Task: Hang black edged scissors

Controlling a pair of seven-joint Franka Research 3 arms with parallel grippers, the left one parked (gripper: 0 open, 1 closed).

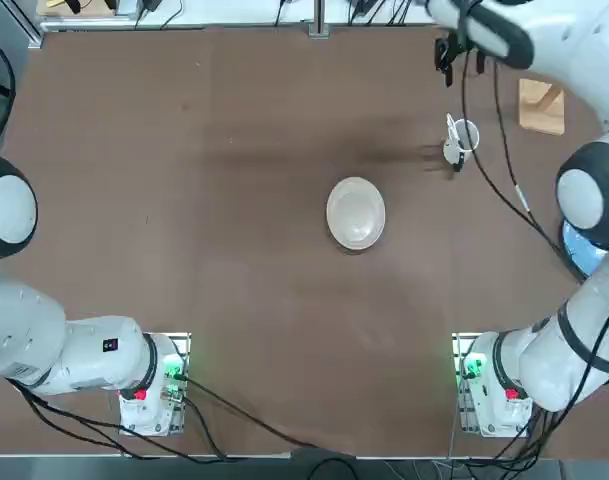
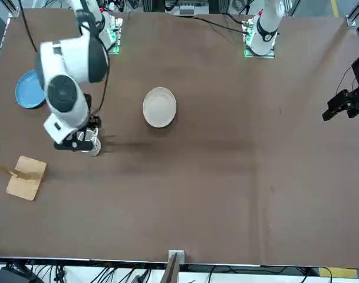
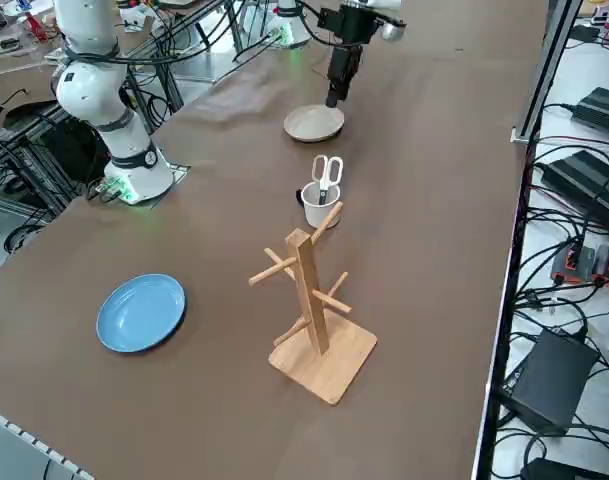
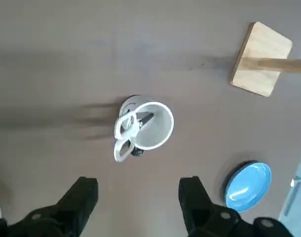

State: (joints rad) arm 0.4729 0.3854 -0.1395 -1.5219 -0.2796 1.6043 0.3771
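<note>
Scissors: small black-edged scissors with pale loops [image 4: 124,136] stand blades-down in white mug [image 4: 155,131] on brown table [image 1: 184,200].
End effector: right end effector [image 4: 138,197] open, empty, hovering above mug.
Nearby: wooden peg rack [image 3: 309,300], blue plate [image 3: 141,312].

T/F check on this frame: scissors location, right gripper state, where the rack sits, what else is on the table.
1. The black edged scissors stand in the white mug. True.
2. The right gripper is shut on the scissors. False: it is open, above the mug, holding nothing.
3. The wooden rack already carries the scissors. False: its pegs are bare.
4. A blue plate lies on the table. True.
5. The cream bowl sits on the blue plate. False: they lie apart.
</note>
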